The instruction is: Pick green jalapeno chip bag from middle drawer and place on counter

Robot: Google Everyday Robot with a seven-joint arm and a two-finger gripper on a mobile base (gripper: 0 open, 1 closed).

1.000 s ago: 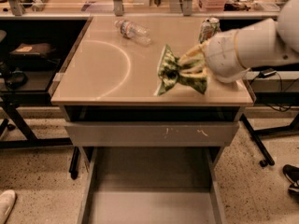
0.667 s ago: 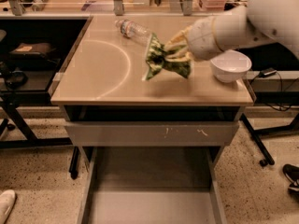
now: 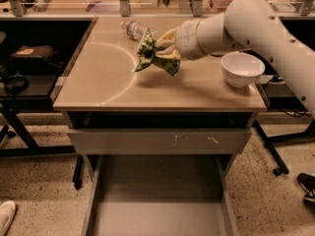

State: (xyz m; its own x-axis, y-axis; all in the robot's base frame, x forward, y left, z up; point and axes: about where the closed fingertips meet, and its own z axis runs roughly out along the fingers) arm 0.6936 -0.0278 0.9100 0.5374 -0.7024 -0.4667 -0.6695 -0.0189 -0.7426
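My gripper [image 3: 165,49] is shut on the green jalapeno chip bag [image 3: 153,56], a wrinkly green foil bag. It holds the bag a little above the middle of the beige counter [image 3: 103,82], with the bag's shadow on the surface below it. My white arm [image 3: 256,23] reaches in from the right. The middle drawer [image 3: 160,200] is pulled open below, and its flat grey floor is bare.
A white bowl [image 3: 241,69] stands on the counter's right side. A clear plastic bottle [image 3: 134,29] lies at the back, just behind the bag. A closed grey drawer front with white scuffs [image 3: 160,140] sits above the open drawer. Dark shelving [image 3: 29,58] is to the left.
My gripper has carried the chip bag leftward and toward the back of the counter. The white bowl, hidden by my arm before, now shows on the right.
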